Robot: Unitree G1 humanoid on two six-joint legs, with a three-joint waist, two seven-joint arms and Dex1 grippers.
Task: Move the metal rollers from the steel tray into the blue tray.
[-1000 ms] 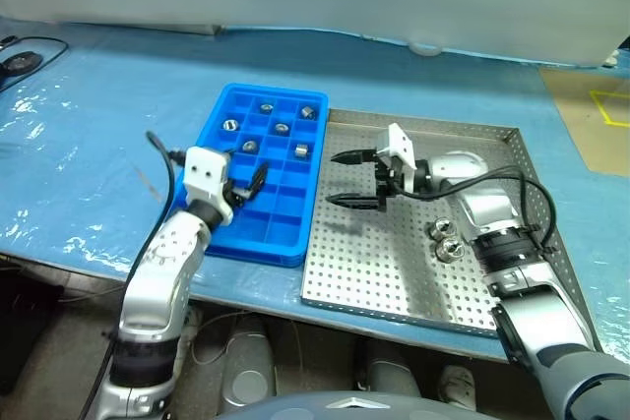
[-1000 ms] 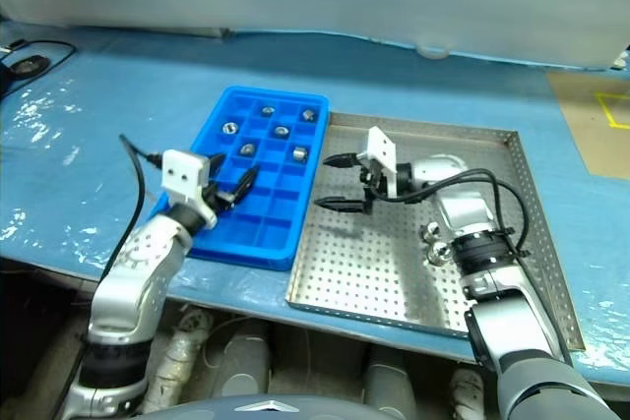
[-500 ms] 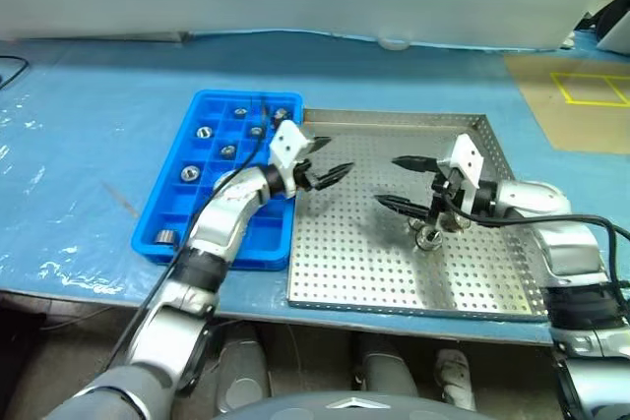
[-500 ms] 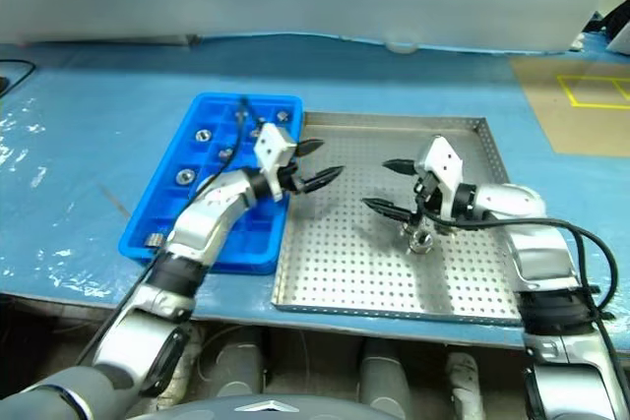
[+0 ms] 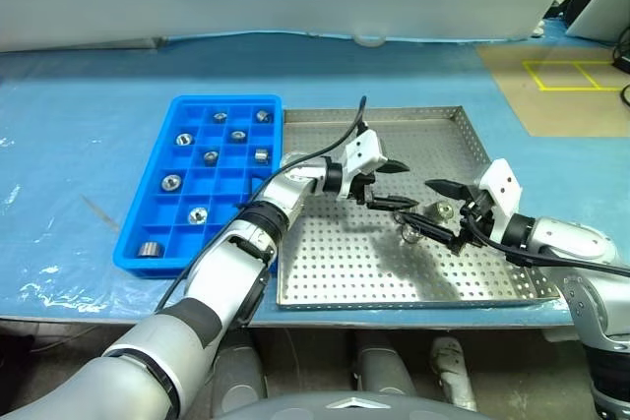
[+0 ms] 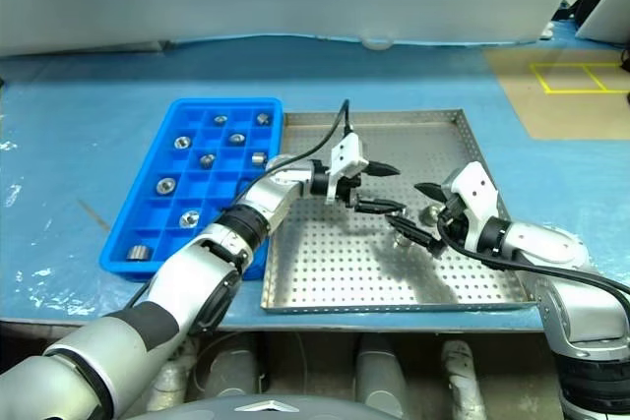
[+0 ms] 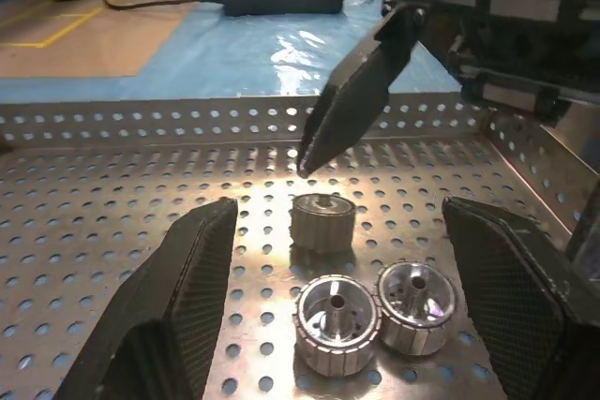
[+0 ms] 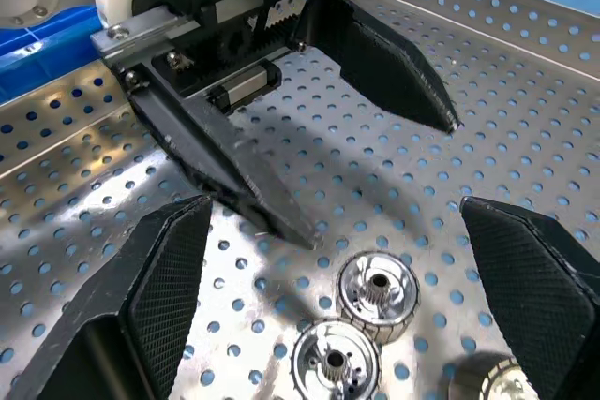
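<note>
Both grippers hang over the steel tray, aiming at the rollers; left gripper spread wide, empty; right gripper too.

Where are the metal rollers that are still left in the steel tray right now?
Three metal rollers sit clustered on the steel tray, right of its middle in the head views, between the open left gripper and the open right gripper.
</note>
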